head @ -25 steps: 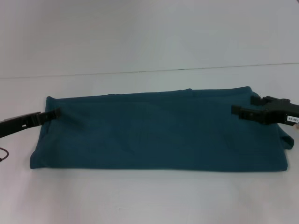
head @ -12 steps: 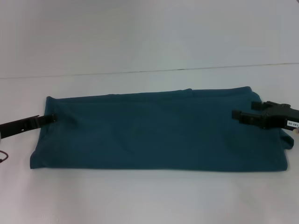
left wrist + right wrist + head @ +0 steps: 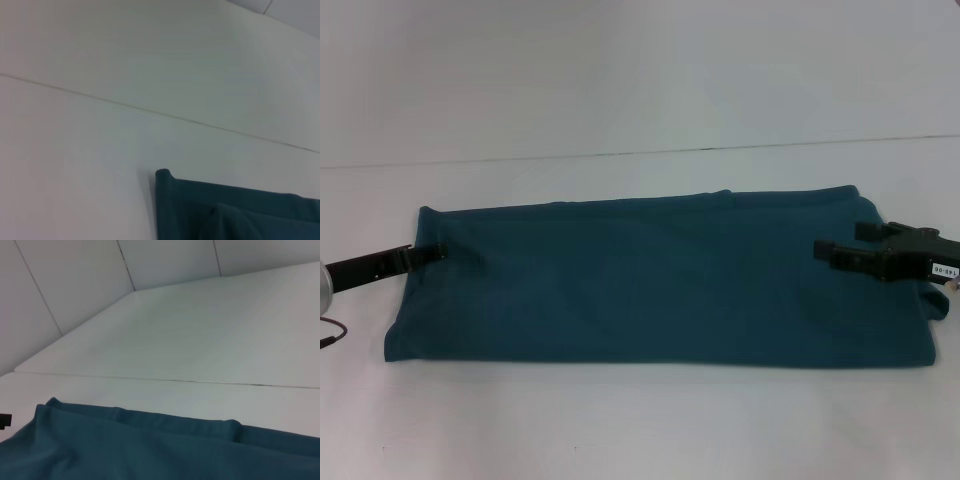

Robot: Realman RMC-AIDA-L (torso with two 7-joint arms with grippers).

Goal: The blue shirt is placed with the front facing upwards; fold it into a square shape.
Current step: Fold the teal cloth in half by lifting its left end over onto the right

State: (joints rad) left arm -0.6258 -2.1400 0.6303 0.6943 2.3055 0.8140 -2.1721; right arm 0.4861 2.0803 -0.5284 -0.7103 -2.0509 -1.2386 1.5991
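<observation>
The blue shirt [image 3: 660, 275] is spread across the middle of the white table [image 3: 640, 420] as a long, flat band running left to right, already folded lengthwise, with no lettering visible on its upper face. At its left end the left gripper [image 3: 428, 252] is seen at the cloth's edge, its thin dark fingers [image 3: 415, 255] touching the fabric; they do not pinch it. At the right end the right gripper [image 3: 832, 250] is held over the shirt, its jaws apparently parted, with no cloth seen between them. Compared with a second ago, the left gripper is found slightly lowered and the right gripper only slightly shifted, while the shirt is left as it lay. In the wrist views only a folded corner and a rumpled edge of the shirt are shown. A pale wall [image 3: 640, 70] is seen behind the table.
</observation>
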